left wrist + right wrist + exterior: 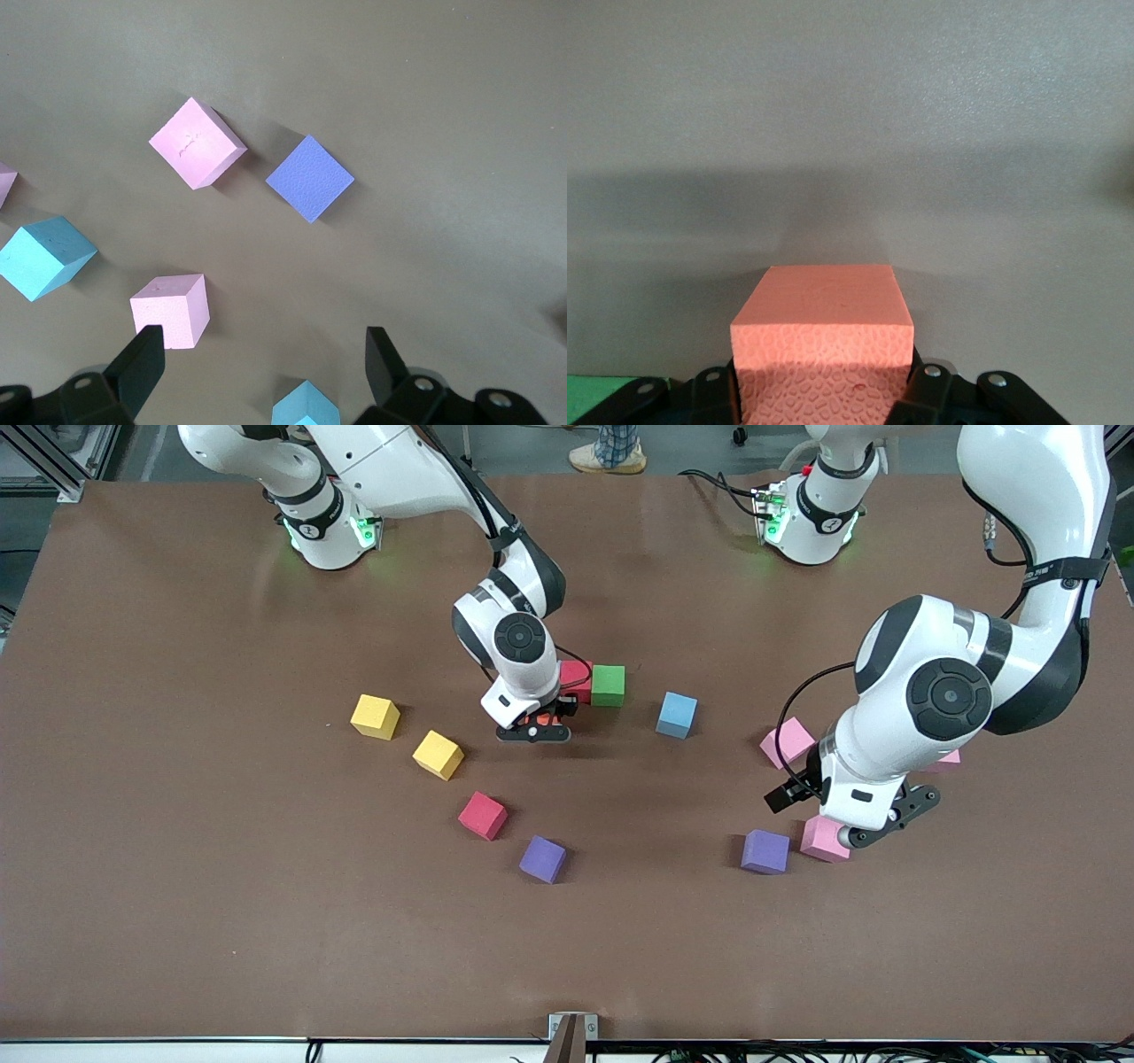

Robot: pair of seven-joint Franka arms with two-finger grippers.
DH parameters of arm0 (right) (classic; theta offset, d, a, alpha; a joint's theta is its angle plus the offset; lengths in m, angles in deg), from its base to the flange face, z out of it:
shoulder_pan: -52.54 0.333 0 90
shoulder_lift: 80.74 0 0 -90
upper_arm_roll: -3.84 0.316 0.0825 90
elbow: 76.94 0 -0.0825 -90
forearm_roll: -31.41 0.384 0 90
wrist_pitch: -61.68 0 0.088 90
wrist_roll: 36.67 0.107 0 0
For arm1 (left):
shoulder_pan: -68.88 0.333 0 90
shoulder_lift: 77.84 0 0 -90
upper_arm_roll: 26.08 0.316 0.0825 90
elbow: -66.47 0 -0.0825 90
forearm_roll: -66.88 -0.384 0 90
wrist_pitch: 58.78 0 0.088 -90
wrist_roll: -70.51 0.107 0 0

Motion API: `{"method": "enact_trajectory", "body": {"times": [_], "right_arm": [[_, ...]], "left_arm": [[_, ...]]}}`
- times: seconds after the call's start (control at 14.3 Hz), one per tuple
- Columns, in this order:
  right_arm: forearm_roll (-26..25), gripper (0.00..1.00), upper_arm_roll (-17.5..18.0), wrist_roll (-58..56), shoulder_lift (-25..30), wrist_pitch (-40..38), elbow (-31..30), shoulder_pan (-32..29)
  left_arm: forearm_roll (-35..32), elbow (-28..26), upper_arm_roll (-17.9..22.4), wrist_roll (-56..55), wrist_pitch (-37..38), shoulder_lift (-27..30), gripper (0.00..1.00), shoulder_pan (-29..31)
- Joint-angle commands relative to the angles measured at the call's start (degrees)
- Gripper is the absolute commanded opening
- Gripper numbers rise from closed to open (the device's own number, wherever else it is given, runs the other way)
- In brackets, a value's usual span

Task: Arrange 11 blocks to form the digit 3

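Clenched on two flat sides of the light, squashy orange block [822,341] beside the green block [608,685], the right gripper [533,726] fingers [928,394] look secure; the left gripper [257,372] hangs released over the pink block [172,310].

no readable text, labels or numbers anywhere

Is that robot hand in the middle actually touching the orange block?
Touching. The right wrist view shows the right hand with its fingers pressed against both sides of the orange block, gripping it.

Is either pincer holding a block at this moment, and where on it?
The right pincer holds an orange block by two opposite side faces, beside the green block. The left pincer is open over the pink blocks, holding nothing.
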Motion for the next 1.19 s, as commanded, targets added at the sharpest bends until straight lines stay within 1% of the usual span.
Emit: {"method": "enact_trajectory", "body": {"times": [0.0,0.35,1.12], "right_arm": [[1.22,0.02,-0.1,0.3,0.5,0.52,-2.47,1.09],[1.22,0.03,-0.1,1.61,0.68,0.25,-2.47,1.09],[1.22,0.03,-0.1,1.62,1.12,-1.07,-2.47,1.35]], "left_arm": [[-0.81,0.47,-0.49,0.35,1.32,0.53,1.0,0.03],[-0.81,0.82,-0.49,0.52,1.41,0.53,1.0,0.29],[-0.46,0.82,-1.1,-0.45,1.5,0.44,1.0,-1.11]]}}
